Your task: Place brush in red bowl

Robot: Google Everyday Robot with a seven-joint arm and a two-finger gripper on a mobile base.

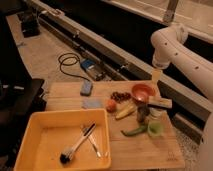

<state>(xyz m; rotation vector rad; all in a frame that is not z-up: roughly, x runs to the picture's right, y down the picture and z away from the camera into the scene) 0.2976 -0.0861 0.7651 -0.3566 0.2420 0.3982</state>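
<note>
Progress: none that I can see. Brush (78, 143) lies in the yellow tray (35, 125) at the near left of the wooden tabletop (150, 150), black bristle head toward the tray's near edge, pale handle angling up and right. A thin metal fork (93, 142) lies in the same tray, crossing or touching the brush handle; I can't tell which.

Red bowl (143, 91) sits at the far right of the tabletop, well apart from the tray, and looks empty from my view. Between the tray and the bowl there's clutter: a dark grape-like cluster (120, 96), a small orange-red fruit (111, 105), a yellow item (125, 111), a dark can (142, 114), a green pepper (134, 131) and a light green cup (155, 129). Blue sponge (86, 88) is near the far left edge.

Gripper (157, 76) hangs from the white arm (172, 42) just behind and right of the red bowl, nowhere near the brush. I cannot tell if it is open or closed, and I see nothing in it.

My read: everything is left to do. I need to reach across to the tray, grasp the brush without snagging the fork, lift it clear of the tray wall, carry it over the clutter and release it in the bowl.
</note>
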